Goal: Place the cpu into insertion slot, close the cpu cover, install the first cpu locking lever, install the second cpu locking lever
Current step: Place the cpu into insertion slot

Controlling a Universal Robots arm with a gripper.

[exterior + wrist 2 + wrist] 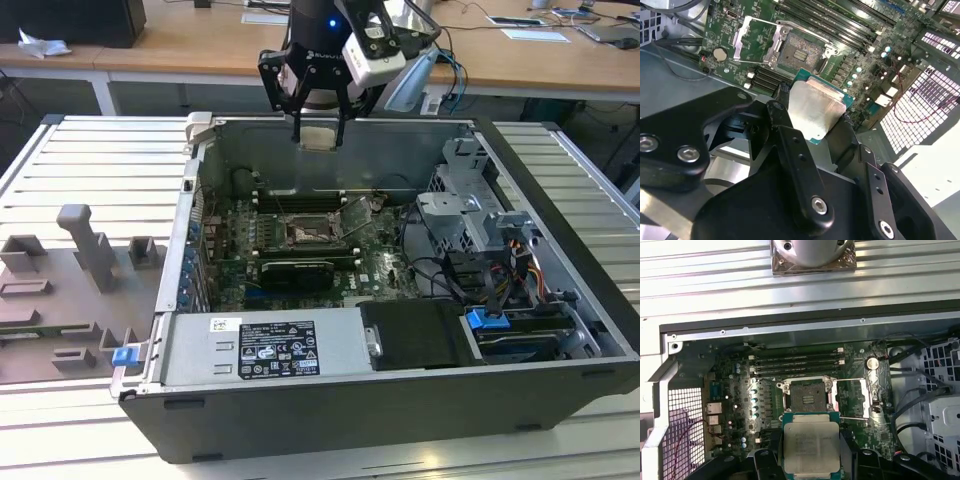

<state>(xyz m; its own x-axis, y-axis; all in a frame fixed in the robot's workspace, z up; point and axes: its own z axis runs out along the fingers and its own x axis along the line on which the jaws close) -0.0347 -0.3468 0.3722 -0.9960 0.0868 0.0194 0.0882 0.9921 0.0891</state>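
My gripper (318, 134) hangs above the motherboard in the open computer case (330, 425) and is shut on the cpu (318, 137), a flat square chip with a pale metal top. In both wrist views the cpu (812, 107) (811, 445) sits between black fingers (790, 145). On the motherboard below, the insertion slot (807, 395) (800, 55) (304, 236) lies bare and dark. The cpu cover (862, 397) (754, 41) (353, 214) is swung open beside it, with thin wire levers (850, 379) raised alongside.
Long black memory slots (795, 364) run beside the socket. A labelled power supply (262, 350) fills the case front, with a drive cage and cables (480, 240) on the exterior view's right. A grey fixture tray (70, 290) lies on the slatted table (90, 160).
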